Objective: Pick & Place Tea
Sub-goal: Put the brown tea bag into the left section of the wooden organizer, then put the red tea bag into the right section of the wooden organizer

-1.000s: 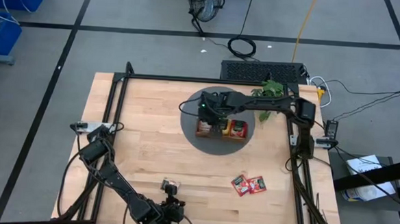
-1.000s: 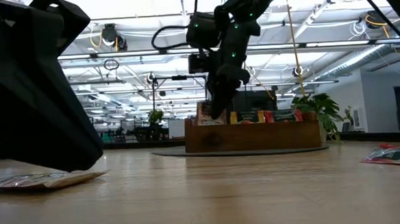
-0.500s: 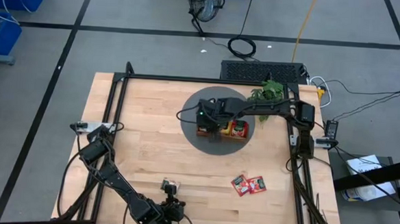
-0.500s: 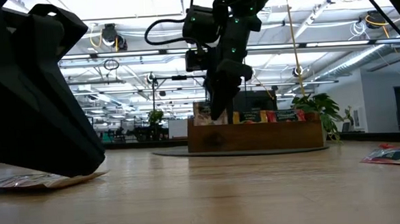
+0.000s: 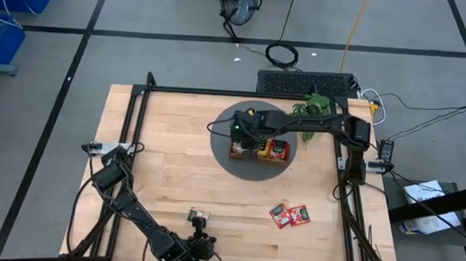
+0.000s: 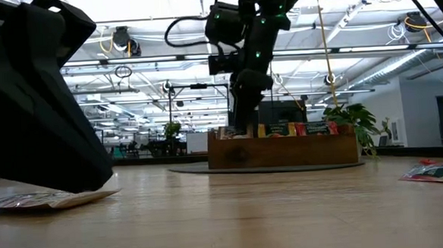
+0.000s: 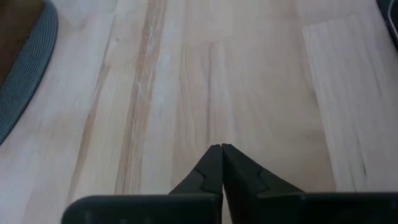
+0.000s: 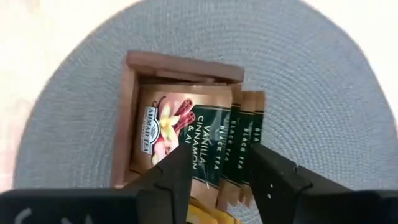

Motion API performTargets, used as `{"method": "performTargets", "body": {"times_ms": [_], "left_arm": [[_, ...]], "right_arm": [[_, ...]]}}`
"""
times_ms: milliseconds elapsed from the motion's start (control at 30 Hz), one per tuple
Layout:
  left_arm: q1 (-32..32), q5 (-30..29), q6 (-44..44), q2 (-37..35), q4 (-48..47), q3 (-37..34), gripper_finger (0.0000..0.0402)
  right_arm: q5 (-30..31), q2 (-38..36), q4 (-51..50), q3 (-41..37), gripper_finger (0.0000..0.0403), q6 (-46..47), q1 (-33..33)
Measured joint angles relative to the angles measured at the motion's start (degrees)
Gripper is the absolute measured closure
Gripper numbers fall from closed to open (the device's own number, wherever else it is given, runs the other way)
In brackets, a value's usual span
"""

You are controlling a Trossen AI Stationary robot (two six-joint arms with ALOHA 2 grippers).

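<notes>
High view: your right tool [image 5: 247,144] hangs over the wooden tray [image 5: 258,150] at frame centre; two red tea packets [image 5: 290,216] lie lower right on the worktop [image 5: 175,175]. Left wrist view: your left tool [image 7: 221,149] has its fingers pressed together. Right wrist view: right tool fingers [image 8: 177,165] stand apart, empty, above beige and dark green packets [image 8: 180,127] in the tray's end compartment.

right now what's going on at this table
The right gripper hangs over the wooden tray on the round grey mat, its jaws open above a beige tea packet lying in the tray's end compartment. Nothing is in its grip. Two red packets lie loose on the table nearer the front. The left gripper waits shut, low over bare wood at the front edge.
</notes>
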Motion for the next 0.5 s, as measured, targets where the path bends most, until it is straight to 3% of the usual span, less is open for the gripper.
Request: {"method": "performTargets", "body": {"times_ms": [267,400,500], "left_arm": [[0.0,0.0,0.0,0.0,0.1,0.0,0.0366],[0.0,0.0,0.3,-0.1,1.3,0.0,0.0372],[0.2,-0.1,-0.1,-0.1,2.2,0.0,0.0382]], "right_arm": [[-0.2,-9.7,-1.8,0.0,0.0271,1.1,2.2],[-3.9,-16.5,-5.7,-0.7,0.0289,1.7,7.9],[-3.3,-20.5,-6.8,-4.4,0.0309,6.0,14.6]]}}
